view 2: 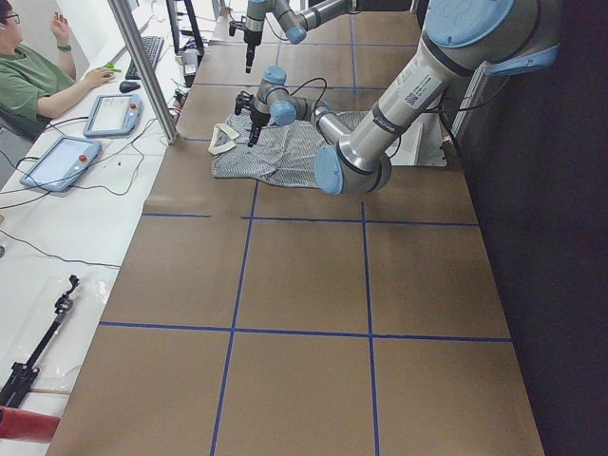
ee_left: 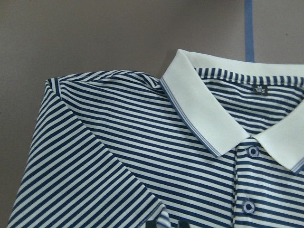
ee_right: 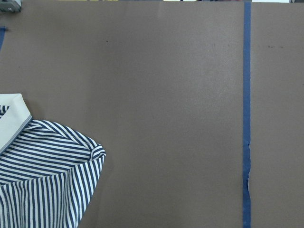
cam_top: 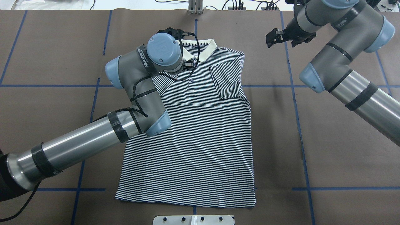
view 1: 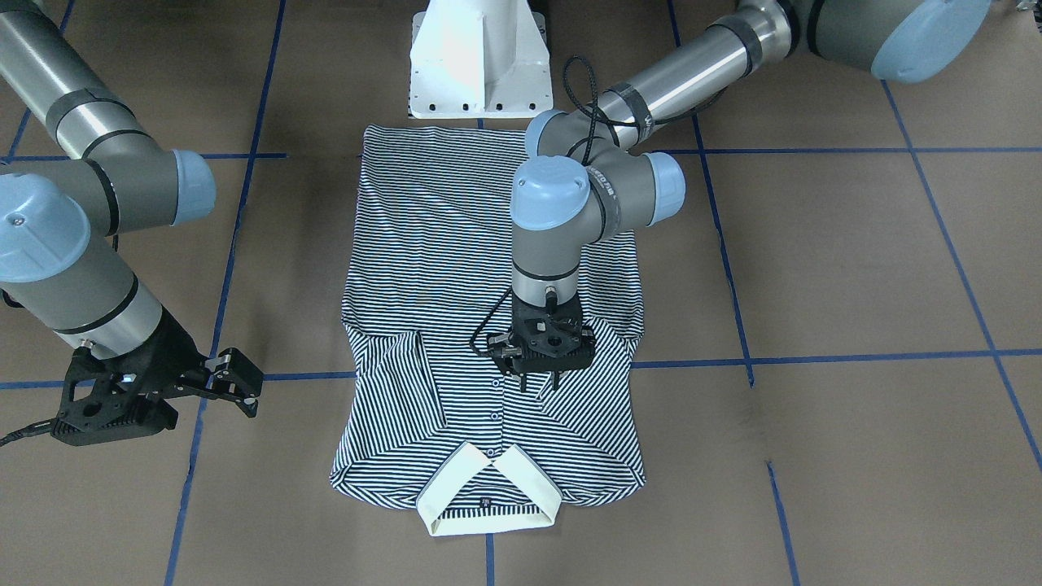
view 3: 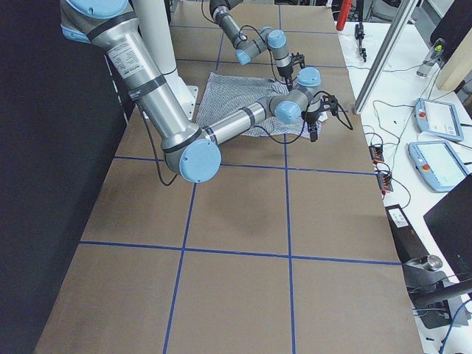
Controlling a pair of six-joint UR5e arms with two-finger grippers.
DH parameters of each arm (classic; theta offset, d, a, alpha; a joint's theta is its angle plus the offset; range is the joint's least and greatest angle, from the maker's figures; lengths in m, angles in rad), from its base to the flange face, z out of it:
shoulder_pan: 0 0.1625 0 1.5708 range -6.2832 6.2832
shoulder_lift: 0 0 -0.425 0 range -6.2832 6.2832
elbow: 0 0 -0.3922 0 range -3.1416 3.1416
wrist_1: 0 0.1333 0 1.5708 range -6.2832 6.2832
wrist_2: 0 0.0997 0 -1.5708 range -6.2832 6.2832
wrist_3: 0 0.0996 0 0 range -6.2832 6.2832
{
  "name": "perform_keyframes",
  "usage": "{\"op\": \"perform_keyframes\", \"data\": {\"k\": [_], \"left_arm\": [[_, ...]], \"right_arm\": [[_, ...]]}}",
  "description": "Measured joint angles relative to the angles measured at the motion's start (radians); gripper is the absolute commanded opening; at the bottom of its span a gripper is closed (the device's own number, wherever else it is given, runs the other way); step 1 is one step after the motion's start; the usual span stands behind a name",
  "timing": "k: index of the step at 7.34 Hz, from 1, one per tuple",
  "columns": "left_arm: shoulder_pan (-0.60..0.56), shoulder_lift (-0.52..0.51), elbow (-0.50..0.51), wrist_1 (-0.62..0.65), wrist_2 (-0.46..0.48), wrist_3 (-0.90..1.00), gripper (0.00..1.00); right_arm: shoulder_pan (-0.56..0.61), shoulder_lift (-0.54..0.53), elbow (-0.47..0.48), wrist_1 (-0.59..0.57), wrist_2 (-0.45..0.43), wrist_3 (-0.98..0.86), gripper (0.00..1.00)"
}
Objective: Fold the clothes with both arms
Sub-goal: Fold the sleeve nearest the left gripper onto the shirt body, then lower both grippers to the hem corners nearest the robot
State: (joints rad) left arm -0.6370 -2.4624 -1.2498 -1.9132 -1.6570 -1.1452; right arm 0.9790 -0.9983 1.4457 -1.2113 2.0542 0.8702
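Observation:
The navy-and-white striped polo shirt [view 1: 456, 268] lies flat, front up, in the middle of the table [cam_top: 328, 131]. Its cream collar [view 1: 488, 488] points away from the robot's base, and both short sleeves are folded in over the chest. My left gripper [view 1: 539, 384] points down at a slant over the chest beside the button placket, at the tip of the folded-in sleeve. Its fingers stand a little apart with no cloth between them. My right gripper [view 1: 238, 381] hangs open and empty above bare table, off the shirt's other shoulder [ee_right: 47, 166]. The left wrist view shows collar [ee_left: 204, 109] and shoulder from close above.
The white pedestal base [view 1: 479, 61] stands just behind the shirt's hem. Blue tape lines [view 1: 855, 150] cross the brown table. Along the far side runs a white bench with tablets [view 3: 435, 118] and cables, and a seated person [view 2: 28, 81] is there.

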Motion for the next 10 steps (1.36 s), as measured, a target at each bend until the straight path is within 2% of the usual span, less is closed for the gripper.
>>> {"op": "perform_keyframes", "data": {"k": [1,3,5,7,8,10], "left_arm": [[-0.001,0.065,-0.105,0.003,-0.035,0.032,1.00],[0.000,0.222,-0.339,0.011,-0.090,0.057,1.00],[0.032,0.318,-0.491,0.008,-0.125,0.053,1.00],[0.092,0.429,-0.613,0.003,-0.125,0.046,1.00],[0.117,0.496,-0.673,0.003,-0.122,0.033,1.00],[0.204,0.646,-0.781,0.002,-0.073,-0.073,0.82]], "right_arm": [[-0.025,-0.028,0.054,-0.001,-0.009,0.079,1.00],[-0.137,-0.146,0.254,-0.006,-0.077,0.299,1.00],[-0.341,-0.291,0.488,-0.042,-0.242,0.556,0.89],[-0.598,-0.353,0.682,-0.244,-0.443,0.838,0.86],[-0.716,-0.357,0.721,-0.304,-0.542,0.944,0.85],[-0.853,-0.358,0.747,-0.337,-0.662,1.057,0.86]]}}
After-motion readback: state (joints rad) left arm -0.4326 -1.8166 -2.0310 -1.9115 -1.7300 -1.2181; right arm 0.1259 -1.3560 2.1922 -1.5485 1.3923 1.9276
